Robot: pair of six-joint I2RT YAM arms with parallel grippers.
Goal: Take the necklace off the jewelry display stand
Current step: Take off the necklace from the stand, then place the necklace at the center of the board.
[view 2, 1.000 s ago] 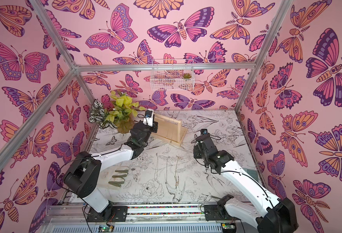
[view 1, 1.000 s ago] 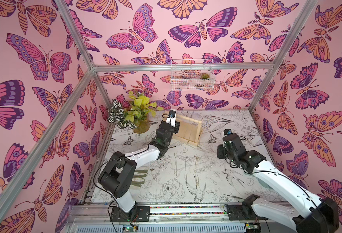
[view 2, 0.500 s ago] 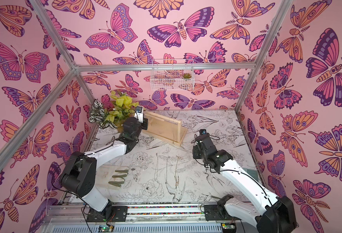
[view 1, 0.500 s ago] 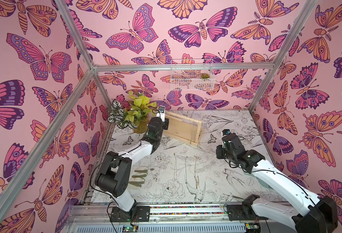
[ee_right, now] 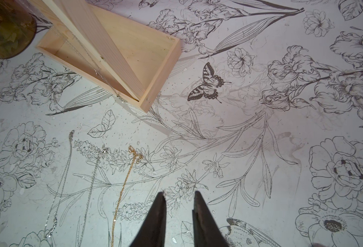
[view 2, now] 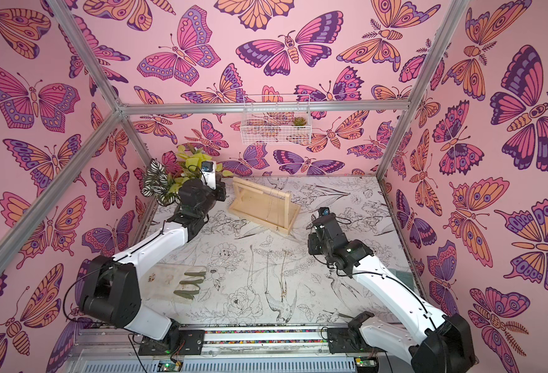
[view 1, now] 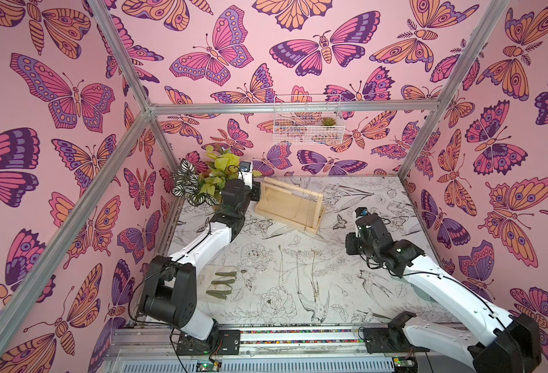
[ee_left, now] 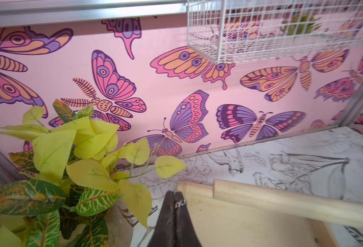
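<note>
- Item: necklace (ee_left: 181,203). Its clasp end is clamped between your left fingers (ee_left: 167,213), which are pressed together just off the end of the jewelry display stand (view 1: 279,203).
- Change: your left arm has drawn away from the stand toward the plant (view 1: 208,181).
- Status: the chain appears to still drape the crossbar (ee_left: 283,202), so removal looks incomplete.
- Right fingers (ee_right: 157,213): slightly apart and empty, above the surface (ee_right: 261,149).

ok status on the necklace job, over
Left gripper shut, silver chain link pinched at its tips, beside the jewelry display stand. Right gripper open, empty. One necklace hanging on the stand. Plant close by left gripper.
</note>
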